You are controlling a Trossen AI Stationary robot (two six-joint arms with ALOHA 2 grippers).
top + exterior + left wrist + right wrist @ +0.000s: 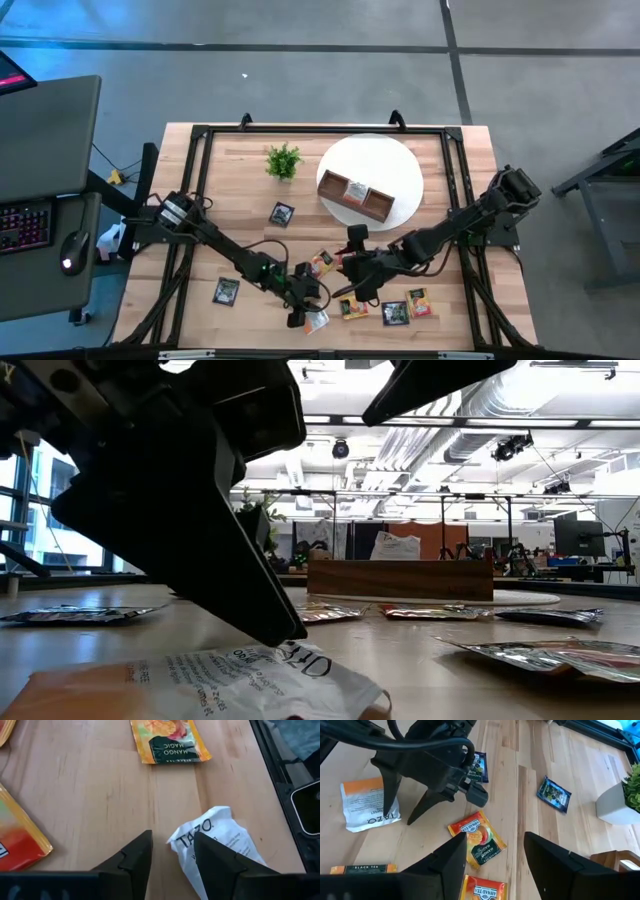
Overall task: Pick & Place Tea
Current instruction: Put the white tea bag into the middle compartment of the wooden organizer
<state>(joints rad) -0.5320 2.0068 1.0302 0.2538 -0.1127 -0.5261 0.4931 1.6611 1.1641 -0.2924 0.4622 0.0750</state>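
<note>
Several tea sachets lie flat on the wooden table point(250, 240). My left gripper point(172, 852) is open, low over the near edge, at a white-and-orange sachet point(220, 835) marked TAZO. One finger stands over the sachet's white end, the other over bare wood beside it. My right gripper point(495, 855) hangs open above a yellow-orange sachet point(477, 840), clear of it. The brown wooden tray point(355, 197) sits on a white round plate point(400, 160) at the far middle, with a sachet in it. My left gripper comes slanting down from the table's left. One fingertip point(285, 632) reaches the top of the sachet's white end point(310, 660); whether it touches I cannot tell. The sachet lies flat on the table.
Black sachets point(281, 213) point(226, 290) lie on the left half. More orange and dark ones point(352, 308) point(394, 313) point(418, 302) lie near the front edge. A small green plant point(283, 160) stands at the far side. The black frame rail point(280, 775) runs close by the white sachet.
</note>
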